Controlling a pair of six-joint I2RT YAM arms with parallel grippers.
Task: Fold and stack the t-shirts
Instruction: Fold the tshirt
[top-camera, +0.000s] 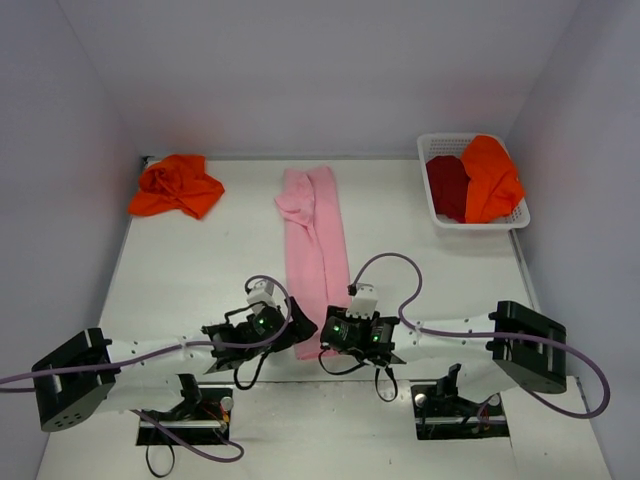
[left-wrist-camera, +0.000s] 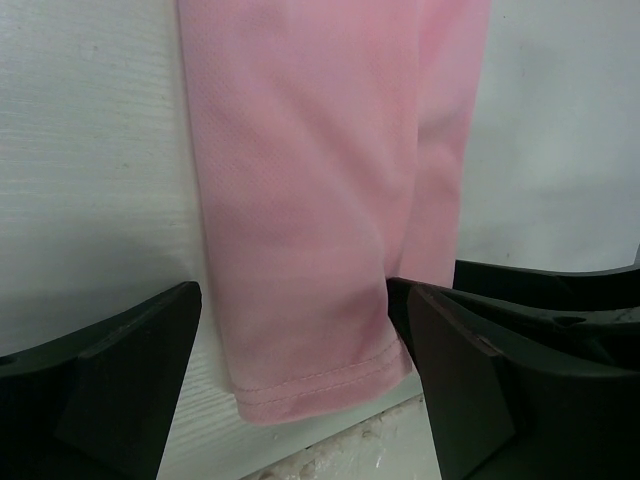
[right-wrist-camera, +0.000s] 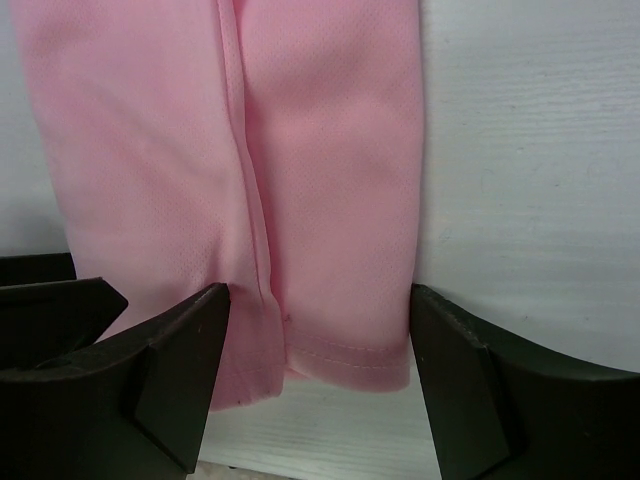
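T-shirts, four items. Item one: pink t-shirt (top-camera: 315, 255), folded into a long narrow strip and lying flat at the middle of the white table (top-camera: 200, 270), its length running from 12 o'clock to 6 o'clock; the 12 o'clock end is bunched, while the stitched hem lies at the 6 o'clock end, close to the table's near edge. Item two: orange t-shirt (top-camera: 175, 187), a crumpled unfolded heap at 10 o'clock on the table, well apart from the pink strip. Items three and four: dark red t-shirt (top-camera: 447, 187) and a second orange t-shirt (top-camera: 490, 180), both loose inside the white basket (top-camera: 432, 145) at 2 o'clock, the orange one draped over the basket's 3 o'clock side, the red one beside it at 9 o'clock. Tools: left gripper (top-camera: 292, 330) reaches the pink hem from 8 o'clock, and right gripper (top-camera: 335, 335) reaches it from 4 o'clock, the two close together. Left wrist view: jaws spread wide, released, one finger on either side of the hem corner, nothing clenched. Right wrist view: jaws likewise parted, straddling the other hem corner, cloth between them but not pinched.
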